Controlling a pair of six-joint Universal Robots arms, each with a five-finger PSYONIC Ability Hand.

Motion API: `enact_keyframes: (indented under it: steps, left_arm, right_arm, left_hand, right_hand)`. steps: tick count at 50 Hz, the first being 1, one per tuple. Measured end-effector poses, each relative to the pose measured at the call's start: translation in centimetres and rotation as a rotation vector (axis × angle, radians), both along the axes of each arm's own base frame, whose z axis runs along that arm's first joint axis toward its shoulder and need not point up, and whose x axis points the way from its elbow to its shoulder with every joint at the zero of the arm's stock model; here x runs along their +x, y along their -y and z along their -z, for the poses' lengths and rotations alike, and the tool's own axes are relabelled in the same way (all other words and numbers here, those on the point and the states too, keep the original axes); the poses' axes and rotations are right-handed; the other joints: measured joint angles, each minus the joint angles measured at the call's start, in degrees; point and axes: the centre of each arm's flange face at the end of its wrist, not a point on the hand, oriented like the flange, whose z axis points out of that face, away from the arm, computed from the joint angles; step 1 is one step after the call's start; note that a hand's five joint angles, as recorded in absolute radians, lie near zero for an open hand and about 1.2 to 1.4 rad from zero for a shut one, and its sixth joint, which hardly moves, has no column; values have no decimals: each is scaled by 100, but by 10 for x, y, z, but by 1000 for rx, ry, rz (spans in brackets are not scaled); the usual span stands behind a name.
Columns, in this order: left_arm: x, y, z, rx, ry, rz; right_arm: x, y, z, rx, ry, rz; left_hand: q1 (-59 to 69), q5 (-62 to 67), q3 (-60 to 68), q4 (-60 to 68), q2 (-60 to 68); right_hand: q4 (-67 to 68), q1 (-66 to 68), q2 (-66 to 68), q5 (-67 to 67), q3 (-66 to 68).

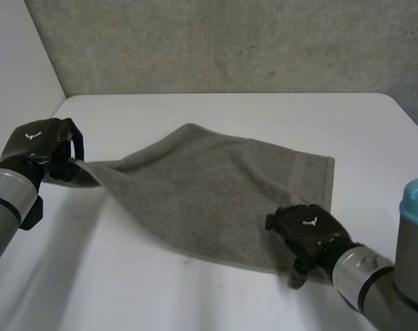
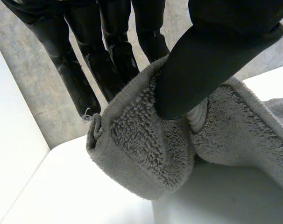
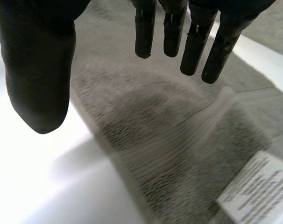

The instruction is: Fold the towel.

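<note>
Grey towel (image 1: 216,186) spread on white tabletop (image 1: 230,110), one corner raised. L hand (image 1: 43,148) at that corner, thumb + fingers pinching cloth. R hand (image 1: 309,231) over towel's opposite near corner, fingers straight, thumb apart, holding nothing. White label (image 3: 258,191) under R palm.

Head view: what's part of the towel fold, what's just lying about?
Job:
towel
left hand, pinching a towel corner
right hand, open over the towel's near edge

Not part of it:
white table
grey wall
</note>
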Motion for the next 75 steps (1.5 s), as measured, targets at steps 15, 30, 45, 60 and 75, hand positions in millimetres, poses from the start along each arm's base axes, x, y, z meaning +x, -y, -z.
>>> enact_keyframes:
  steps: [15, 30, 45, 60, 75]
  left_arm:
    - [0, 2, 8, 27, 5, -2]
    - [-1, 3, 15, 49, 8, 0]
    - [0, 2, 17, 56, 9, 0]
    - [-1, 3, 18, 60, 10, 0]
    - [-1, 3, 21, 70, 12, 0]
  right_arm:
    - [-10, 0, 40, -193, -135, -70]
    - [-15, 13, 57, -239, -181, -61]
    - [-15, 30, 55, -265, -165, -41]
    - [-8, 49, 56, -280, -167, -41]
    - [-3, 64, 53, -319, -172, -42]
  left_hand:
    - [0, 0, 0, 0, 0]
    - [0, 0, 0, 0, 0]
    - [0, 0, 0, 0, 0]
    - [0, 0, 0, 0, 0]
    - [0, 0, 0, 0, 0]
  right_hand:
    - [-10, 16, -1, -35, -15]
    - [384, 337, 372, 274, 373]
    - [692, 743, 777, 664, 752]
    - [1308, 1354, 1431, 1023, 1367]
    - [2149, 2192, 2293, 2059, 2187]
